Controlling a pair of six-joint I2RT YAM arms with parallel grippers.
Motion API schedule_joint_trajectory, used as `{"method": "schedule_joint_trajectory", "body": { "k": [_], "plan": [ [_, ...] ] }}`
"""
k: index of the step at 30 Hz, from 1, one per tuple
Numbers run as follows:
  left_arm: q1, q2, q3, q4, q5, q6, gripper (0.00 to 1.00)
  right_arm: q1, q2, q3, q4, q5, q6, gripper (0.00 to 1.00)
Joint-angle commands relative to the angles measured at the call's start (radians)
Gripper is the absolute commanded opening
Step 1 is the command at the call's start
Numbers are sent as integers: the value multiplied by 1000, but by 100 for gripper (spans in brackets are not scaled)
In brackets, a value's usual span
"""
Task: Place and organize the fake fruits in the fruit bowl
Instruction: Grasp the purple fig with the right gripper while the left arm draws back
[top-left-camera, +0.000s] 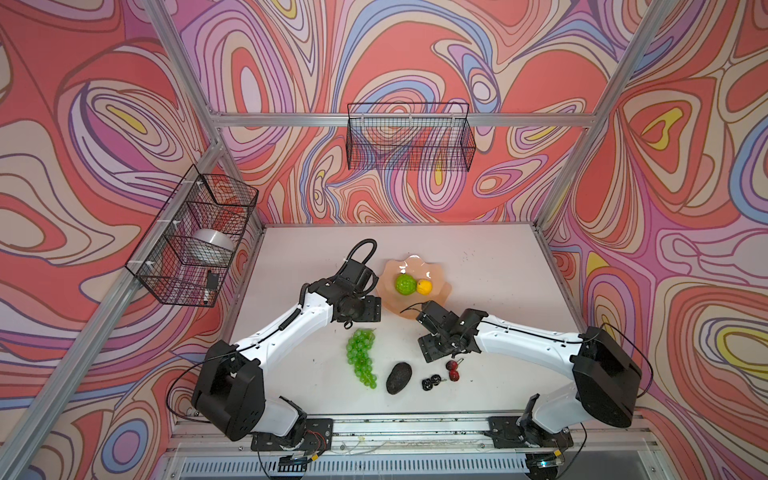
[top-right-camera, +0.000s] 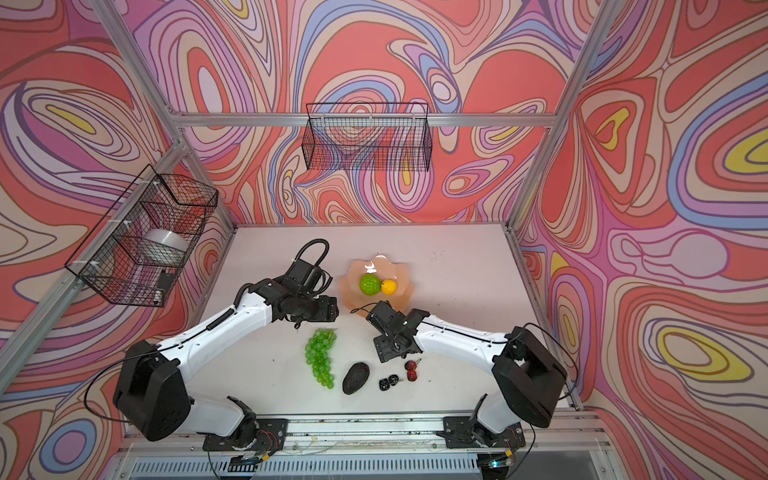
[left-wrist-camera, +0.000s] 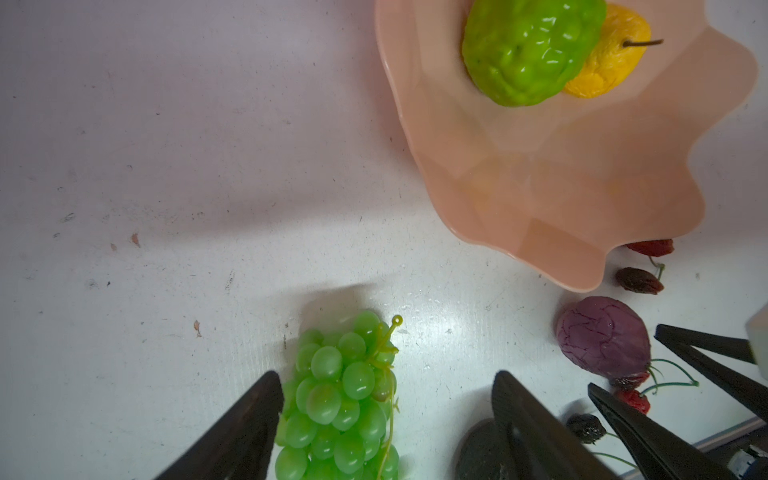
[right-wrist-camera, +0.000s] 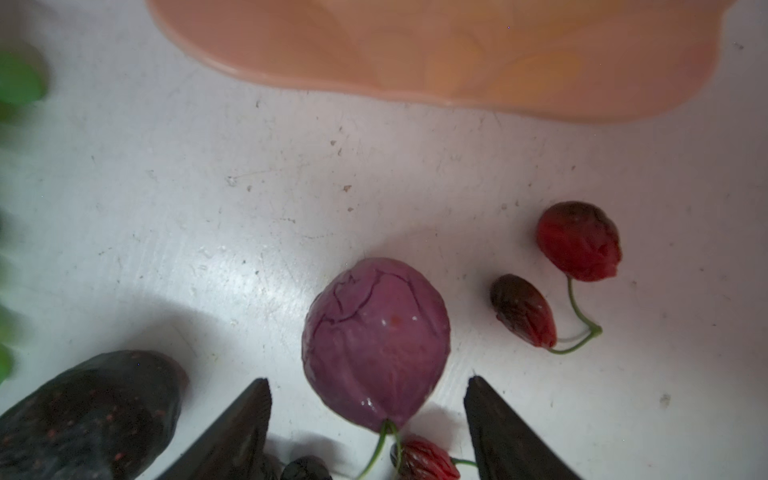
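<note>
The right gripper (right-wrist-camera: 367, 381) is wide open, empty; the purple ball (right-wrist-camera: 376, 332) lies partly between its 2 tips; the left gripper (left-wrist-camera: 386, 374) is open also, empty, with the grape bunch (left-wrist-camera: 338, 399) just beside 1 tip.

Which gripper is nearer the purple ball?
Right. The right gripper hangs open over the purple ball; the left gripper hangs open over the green grape bunch, farther off.

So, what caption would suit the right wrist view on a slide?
Open right gripper lined up with the purple ball on the table, red cherry pair beside it, fruit bowl beyond.
</note>
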Motion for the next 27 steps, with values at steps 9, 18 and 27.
{"method": "schedule_joint_trajectory", "body": {
  "k": [9, 18, 27],
  "plan": [
    [2, 5, 4, 15, -8, -31, 82, -27, 71, -5, 87, -23, -32, 74],
    [2, 22, 9, 7, -18, -24, 82, -45, 90, -14, 111, -39, -51, 62],
    [3, 26, 2, 15, -12, -30, 82, -46, 106, -25, 134, -41, -44, 60]
  ]
}}
